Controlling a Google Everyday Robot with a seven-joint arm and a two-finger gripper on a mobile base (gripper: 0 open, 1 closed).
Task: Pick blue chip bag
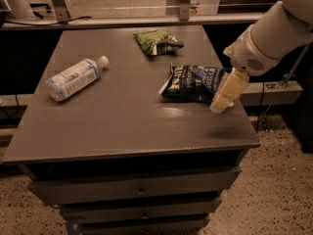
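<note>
The gripper (226, 91) overlaps one end of the blue chip bag (190, 82) on the desk (122, 119); it is fully open.

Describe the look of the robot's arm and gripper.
The arm is white, thick and rounded, with a small dotted vent near the wrist. The gripper, at the right end of the blue bag, is pale cream, long and tapering.

One cam only. Sits high, front of grey table (122, 116), looks down + fwd across top toward far rail (146, 21). Mid range: whole tabletop in frame, drawer fronts (139, 190) at btm. My arm (274, 33) upper right; my gripper (226, 93) over table's right side, at blue chip bag (193, 82) right end.
</note>
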